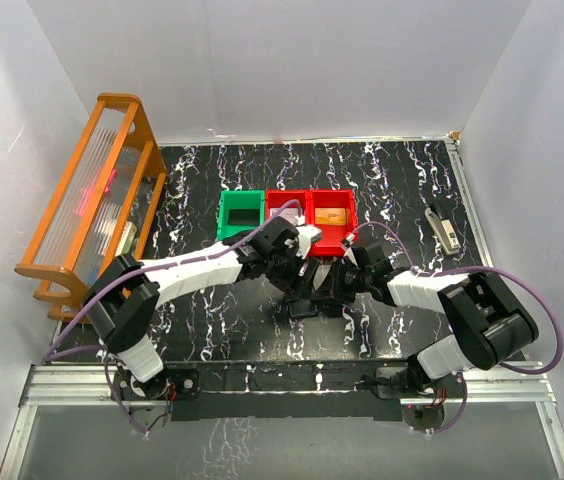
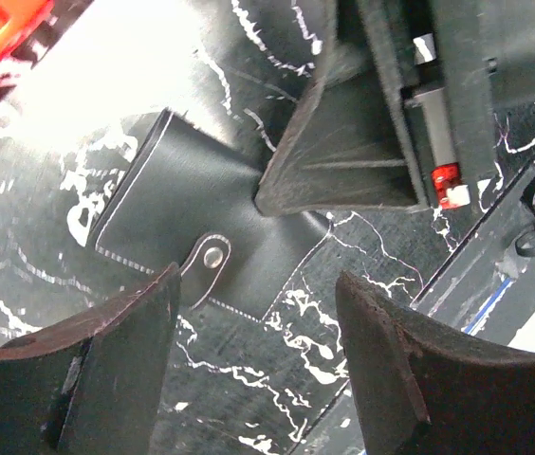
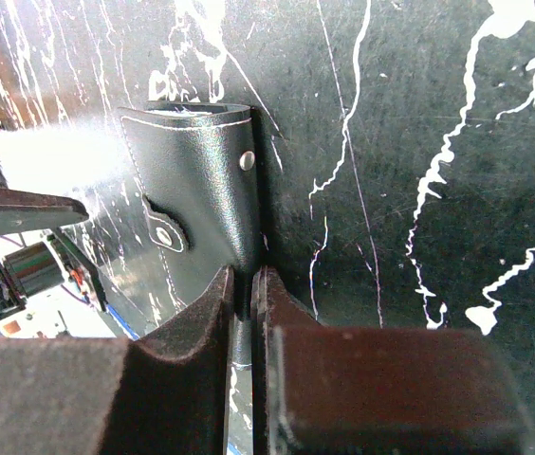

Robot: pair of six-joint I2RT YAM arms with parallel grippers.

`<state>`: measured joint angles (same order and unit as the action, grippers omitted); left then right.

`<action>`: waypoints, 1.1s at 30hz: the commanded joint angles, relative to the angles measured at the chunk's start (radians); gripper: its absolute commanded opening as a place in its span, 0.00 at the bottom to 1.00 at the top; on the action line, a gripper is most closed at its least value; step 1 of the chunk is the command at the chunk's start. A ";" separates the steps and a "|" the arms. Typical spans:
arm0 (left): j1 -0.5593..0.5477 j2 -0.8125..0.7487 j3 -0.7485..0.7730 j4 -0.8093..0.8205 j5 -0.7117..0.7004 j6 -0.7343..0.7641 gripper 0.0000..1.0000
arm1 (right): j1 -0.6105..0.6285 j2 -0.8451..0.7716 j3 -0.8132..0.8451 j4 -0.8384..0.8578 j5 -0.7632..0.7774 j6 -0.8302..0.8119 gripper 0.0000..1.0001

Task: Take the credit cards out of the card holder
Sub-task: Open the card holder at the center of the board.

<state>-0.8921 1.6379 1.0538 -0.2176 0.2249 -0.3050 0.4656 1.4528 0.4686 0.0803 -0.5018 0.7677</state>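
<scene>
The card holder is a black leather wallet with white stitching and a snap tab, folded shut on the black marbled table. My right gripper is shut on its near edge, pinching the leather between both fingers. From the left wrist view those right fingers press on the holder from above. My left gripper hangs open just over the holder's tab side, nothing between its fingers. Both grippers meet mid-table below the bins, left gripper and right gripper. The credit cards are hidden.
A green bin and two red bins stand in a row just beyond the grippers; something flat and orange lies in the right one. An orange rack stands at the left wall. A small grey object lies far right.
</scene>
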 commanded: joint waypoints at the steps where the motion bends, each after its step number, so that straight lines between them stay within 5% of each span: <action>1: -0.001 0.071 0.085 -0.071 0.145 0.204 0.64 | 0.010 0.015 0.005 -0.053 0.024 -0.043 0.00; 9: 0.036 0.171 0.103 -0.101 0.263 0.266 0.63 | 0.011 0.027 0.003 -0.051 0.015 -0.043 0.00; 26: 0.037 0.175 0.149 -0.167 0.092 0.340 0.64 | 0.011 0.040 -0.001 -0.038 0.017 -0.032 0.00; 33: 0.021 0.269 0.150 -0.245 0.074 0.389 0.46 | 0.010 0.050 0.008 -0.041 0.023 -0.030 0.00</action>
<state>-0.8612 1.8526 1.2270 -0.3901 0.3386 0.0429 0.4637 1.4727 0.4740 0.0887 -0.5247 0.7639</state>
